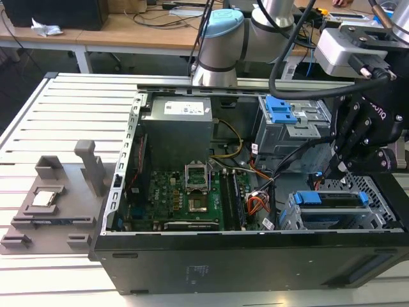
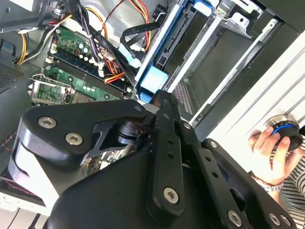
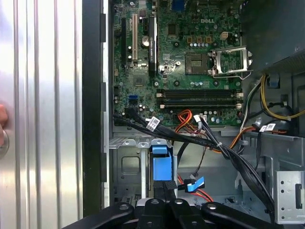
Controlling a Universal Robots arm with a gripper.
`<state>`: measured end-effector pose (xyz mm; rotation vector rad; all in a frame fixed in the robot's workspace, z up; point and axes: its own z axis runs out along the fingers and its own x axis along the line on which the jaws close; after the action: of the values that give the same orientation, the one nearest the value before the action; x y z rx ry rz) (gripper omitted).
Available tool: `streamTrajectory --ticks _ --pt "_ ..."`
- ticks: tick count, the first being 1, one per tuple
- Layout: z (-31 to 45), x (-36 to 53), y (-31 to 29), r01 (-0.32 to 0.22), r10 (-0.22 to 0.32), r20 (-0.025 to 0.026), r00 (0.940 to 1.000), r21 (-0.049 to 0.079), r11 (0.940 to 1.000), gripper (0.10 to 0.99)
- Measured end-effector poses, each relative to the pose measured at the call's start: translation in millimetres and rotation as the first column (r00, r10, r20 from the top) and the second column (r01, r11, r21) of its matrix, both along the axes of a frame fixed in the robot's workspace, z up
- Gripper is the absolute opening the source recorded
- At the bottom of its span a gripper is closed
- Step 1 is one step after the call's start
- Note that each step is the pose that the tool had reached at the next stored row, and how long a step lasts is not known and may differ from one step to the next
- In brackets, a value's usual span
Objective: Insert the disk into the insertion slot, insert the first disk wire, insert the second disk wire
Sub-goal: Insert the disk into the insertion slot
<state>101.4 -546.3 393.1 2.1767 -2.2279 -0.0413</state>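
The disk (image 1: 332, 203), silver in a bright blue carrier, lies in the insertion slot (image 1: 378, 190), the low perforated silver cage at the exterior view's right end of the open computer case. My gripper (image 1: 333, 171) hangs just above the slot's inner end. In both wrist views its black fingers are shut together, with nothing seen between them. Their tips (image 3: 167, 187) hang above the carrier's blue end tab (image 3: 160, 164). The same tab (image 2: 153, 81) and gripper tip (image 2: 159, 98) show in the second wrist view. A loose blue wire connector (image 3: 193, 185) lies beside the tips.
Black cable bundles (image 3: 190, 138) and orange wires cross above the slot. The motherboard (image 1: 192, 198), the power supply (image 1: 177, 128) and a taller grey cage with a blue latch (image 1: 281, 112) fill the case. A grey fixture (image 1: 51, 198) sits on the table. A person's hand (image 2: 271, 148) holds a knob.
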Motion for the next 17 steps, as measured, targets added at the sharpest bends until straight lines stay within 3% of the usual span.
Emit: streamTrajectory --ticks 5,8,11,17 --pt "0.0 10.7 5.5 0.000 0.000 -0.0007 1.0000 -0.001 1.0000 0.106" --pt "-2.0 18.2 6.2 0.000 0.000 -0.0053 1.0000 -0.001 1.0000 0.106" --pt "-8.2 21.3 6.1 0.000 0.000 -0.0094 1.0000 -0.001 1.0000 0.106" --pt "-19.7 22.7 6.1 0.000 0.000 -0.0114 0.9999 -0.001 1.0000 0.106"
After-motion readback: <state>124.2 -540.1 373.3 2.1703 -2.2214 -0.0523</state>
